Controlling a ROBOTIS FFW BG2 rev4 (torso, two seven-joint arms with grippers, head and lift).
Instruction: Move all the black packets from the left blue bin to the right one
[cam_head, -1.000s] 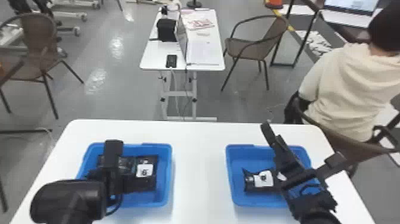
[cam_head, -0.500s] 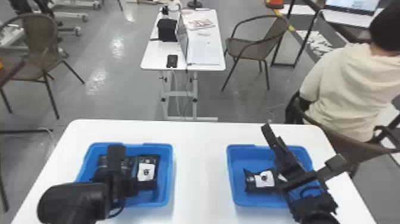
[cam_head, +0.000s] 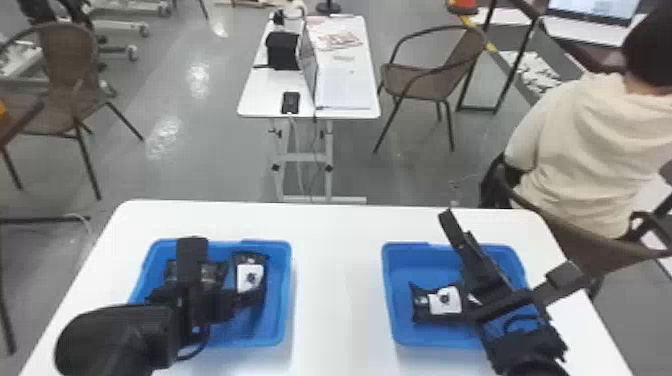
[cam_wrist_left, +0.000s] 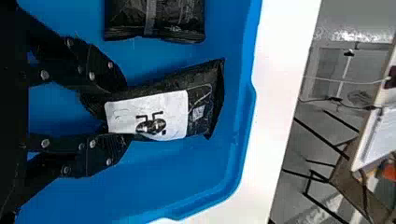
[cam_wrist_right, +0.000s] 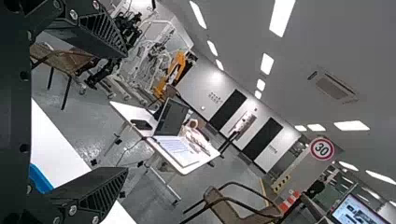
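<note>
Packets of glossy, creased black film, with white labels, lie in two rectangular blue plastic bins. In the left blue bin (cam_head: 288, 300), the left end effector (cam_head: 220, 302) pinches one labelled packet (cam_wrist_left: 205, 109) near its end, its ribbed fingers pressed along both edges; a second packet (cam_wrist_left: 154, 18) lies beside it. In the right blue bin (cam_head: 417, 262) rests a third packet (cam_head: 445, 301), its film flared at one end. The right end effector (cam_head: 507, 255), fingers spread and grasping nothing, is above that bin. Both bins stand on a smooth white counter (cam_head: 340, 270). Beyond are a glossy grey floor (cam_head: 200, 160), a woven brown chair (cam_head: 420, 80) and a laptop (cam_wrist_right: 170, 116). The left arm partly hides its bin; the second packet is cut off in the left wrist view.
</note>
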